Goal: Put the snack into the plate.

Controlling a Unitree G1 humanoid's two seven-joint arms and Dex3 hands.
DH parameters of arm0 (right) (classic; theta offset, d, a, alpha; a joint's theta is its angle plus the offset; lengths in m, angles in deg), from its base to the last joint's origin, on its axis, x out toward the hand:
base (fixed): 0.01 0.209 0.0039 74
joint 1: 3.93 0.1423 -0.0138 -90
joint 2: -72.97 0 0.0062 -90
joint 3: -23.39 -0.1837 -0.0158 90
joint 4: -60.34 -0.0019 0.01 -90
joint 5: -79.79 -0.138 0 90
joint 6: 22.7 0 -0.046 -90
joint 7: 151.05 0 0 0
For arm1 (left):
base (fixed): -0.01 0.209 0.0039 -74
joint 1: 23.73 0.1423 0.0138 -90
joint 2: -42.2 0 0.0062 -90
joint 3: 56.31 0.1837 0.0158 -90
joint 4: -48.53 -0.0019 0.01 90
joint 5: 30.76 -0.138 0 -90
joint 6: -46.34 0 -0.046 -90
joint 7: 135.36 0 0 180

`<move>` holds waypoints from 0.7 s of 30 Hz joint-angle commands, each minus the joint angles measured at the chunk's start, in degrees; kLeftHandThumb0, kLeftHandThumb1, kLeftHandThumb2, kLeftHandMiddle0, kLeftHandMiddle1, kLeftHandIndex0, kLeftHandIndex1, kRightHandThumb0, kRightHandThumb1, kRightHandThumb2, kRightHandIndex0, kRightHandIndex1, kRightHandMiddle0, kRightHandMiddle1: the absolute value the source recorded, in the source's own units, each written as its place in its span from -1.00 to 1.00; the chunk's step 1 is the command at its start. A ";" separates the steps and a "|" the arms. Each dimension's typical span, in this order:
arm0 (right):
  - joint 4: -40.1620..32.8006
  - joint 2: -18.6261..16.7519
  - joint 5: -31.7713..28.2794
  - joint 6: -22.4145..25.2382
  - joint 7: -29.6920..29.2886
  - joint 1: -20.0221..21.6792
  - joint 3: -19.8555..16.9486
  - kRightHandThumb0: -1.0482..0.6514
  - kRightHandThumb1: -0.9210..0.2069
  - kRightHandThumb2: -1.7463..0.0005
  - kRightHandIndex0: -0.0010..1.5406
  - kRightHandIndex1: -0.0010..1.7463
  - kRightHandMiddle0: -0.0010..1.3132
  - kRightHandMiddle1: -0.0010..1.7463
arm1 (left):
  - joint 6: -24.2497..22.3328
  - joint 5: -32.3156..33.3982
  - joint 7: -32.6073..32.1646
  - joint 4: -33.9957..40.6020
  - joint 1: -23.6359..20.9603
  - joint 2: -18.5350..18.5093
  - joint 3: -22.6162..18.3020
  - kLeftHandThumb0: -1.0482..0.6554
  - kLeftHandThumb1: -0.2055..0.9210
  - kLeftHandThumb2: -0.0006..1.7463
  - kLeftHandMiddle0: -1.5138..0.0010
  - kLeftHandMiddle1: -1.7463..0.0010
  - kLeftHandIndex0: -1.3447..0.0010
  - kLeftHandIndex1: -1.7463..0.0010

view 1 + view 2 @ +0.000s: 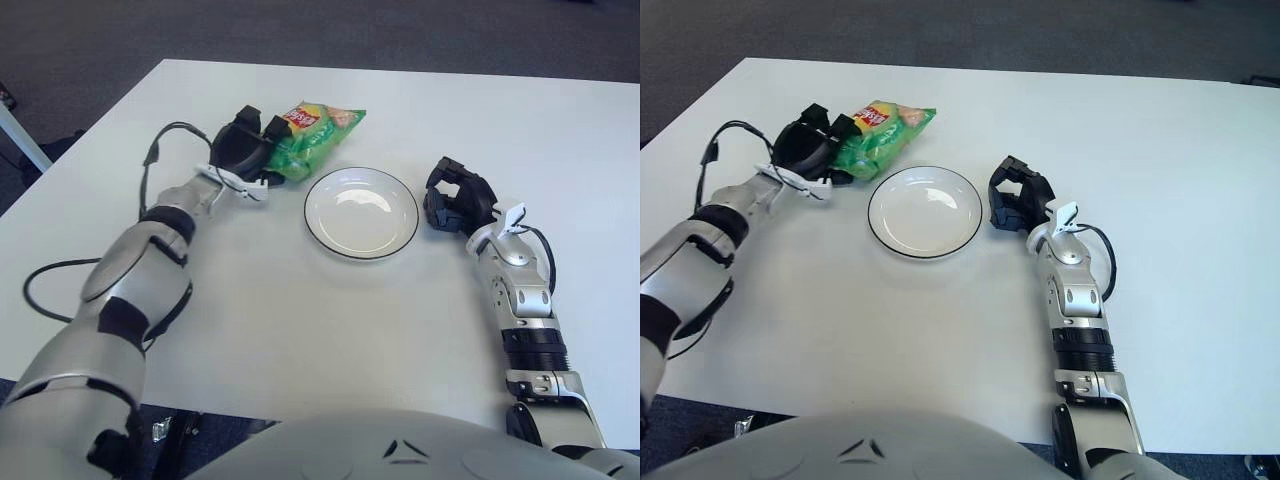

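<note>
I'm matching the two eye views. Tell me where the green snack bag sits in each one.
Left eye view: snack bag upper centre-left, beyond the plate's far-left rim, held by the left hand.
Right eye view: snack bag upper left, same relation.
Shared landmark: the plate, with the right hand beside its right rim.

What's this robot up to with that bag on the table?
The robot's left hand is closed around the near end of a green snack bag, which sits at the far left of a white round plate with a dark rim on the white table. The plate holds nothing yet. The right hand shows just right of the plate, fingers curled and holding nothing.
</note>
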 commanded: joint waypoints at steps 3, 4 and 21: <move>1.32 0.46 1.47 3.12 -0.47 -3.27 0.76 -0.30 -0.09 -0.38 0.62 1.00 -0.17 1.00 | 3.66 -1.25 0.66 6.80 3.01 -5.87 -0.32 -0.38 0.47 0.06 0.71 -0.70 0.94 -0.76; 1.39 0.50 1.57 3.18 -0.56 -3.18 0.83 -0.30 -0.09 -0.38 0.62 1.00 -0.17 1.00 | 4.30 -1.15 1.40 8.35 3.56 -7.03 -0.65 -0.38 0.47 0.05 0.71 -0.69 0.94 -0.76; 2.86 0.94 3.26 3.63 -1.51 -1.62 1.64 -0.31 -0.06 -0.41 0.65 1.00 -0.15 1.00 | 6.14 1.38 7.35 30.59 18.64 -18.78 -11.26 -0.41 0.55 0.01 0.66 -0.49 0.86 -0.61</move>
